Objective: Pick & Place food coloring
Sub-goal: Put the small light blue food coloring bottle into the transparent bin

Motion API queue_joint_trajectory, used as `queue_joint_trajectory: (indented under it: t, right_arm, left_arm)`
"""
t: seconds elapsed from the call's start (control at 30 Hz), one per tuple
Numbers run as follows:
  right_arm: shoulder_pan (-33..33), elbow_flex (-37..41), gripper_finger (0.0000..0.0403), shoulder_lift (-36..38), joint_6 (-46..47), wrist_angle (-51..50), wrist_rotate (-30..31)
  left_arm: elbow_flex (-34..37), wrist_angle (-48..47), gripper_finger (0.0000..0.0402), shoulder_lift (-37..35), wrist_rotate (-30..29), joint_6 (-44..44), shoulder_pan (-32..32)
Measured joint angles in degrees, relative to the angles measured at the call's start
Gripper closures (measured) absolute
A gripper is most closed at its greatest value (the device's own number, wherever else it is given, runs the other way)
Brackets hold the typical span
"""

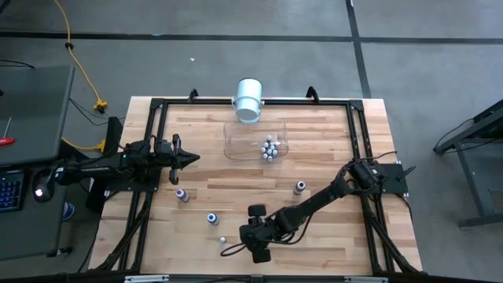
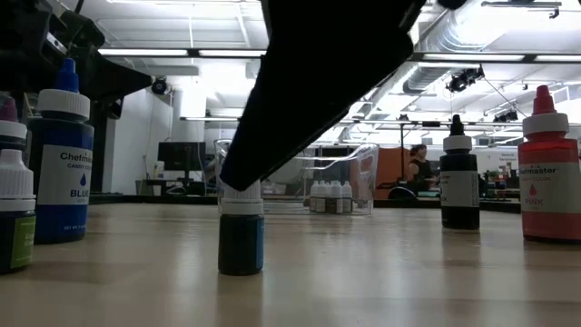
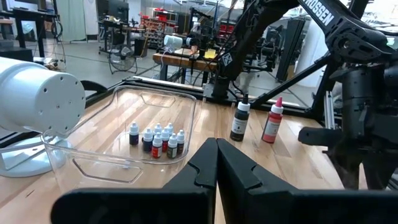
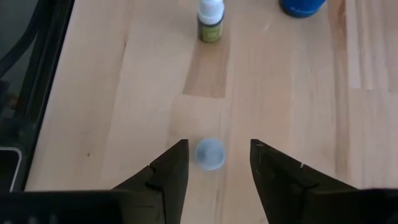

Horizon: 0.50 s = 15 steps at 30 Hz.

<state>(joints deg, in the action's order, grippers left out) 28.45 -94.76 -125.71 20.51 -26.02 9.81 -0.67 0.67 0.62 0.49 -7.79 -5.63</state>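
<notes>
The right gripper (image 4: 214, 163) hangs low over the near part of the pale wooden table (image 1: 330, 134), its dark jaws apart on either side of a small bottle with a pale blue cap (image 4: 209, 154), seen from above and not yet touched. In the low view this same small dark bottle stands upright beneath the arm, whose black bulk blocks much of the room behind. Just beyond it in the right wrist view stand a tiny white-capped bottle with a yellow-green body (image 4: 211, 21) and the edge of a larger blue bottle (image 4: 302, 6). More loose bottles stand apart on the boards: a purple one (image 1: 182, 195) near the left arm and a dark one (image 1: 299, 187) toward the right. A cluster of tiny bottles (image 3: 158, 139) sits inside the clear plastic tub (image 3: 186, 109), beside a big white cylinder (image 3: 37, 93). The left gripper (image 1: 192, 157) waits at the table's left side, jaws together. A black bottle (image 3: 240, 119) and a red one (image 3: 272, 122) stand side by side, near the right arm.
</notes>
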Motion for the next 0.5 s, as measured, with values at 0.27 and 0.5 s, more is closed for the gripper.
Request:
queue_joint_trajectory:
  t: [0.27,0.5]
  right_arm:
    - [-0.21,0.00,0.0258,0.00,0.00,-0.87,-1.59]
    - [-0.42,0.00,0.0258,-0.02,0.00,-0.85,-1.60]
  left_arm:
    - [0.00,0.00,0.0401,0.00,0.00,-0.01,0.00]
    - [0.00,0.00,0.0401,0.00,0.00,-0.02,0.02]
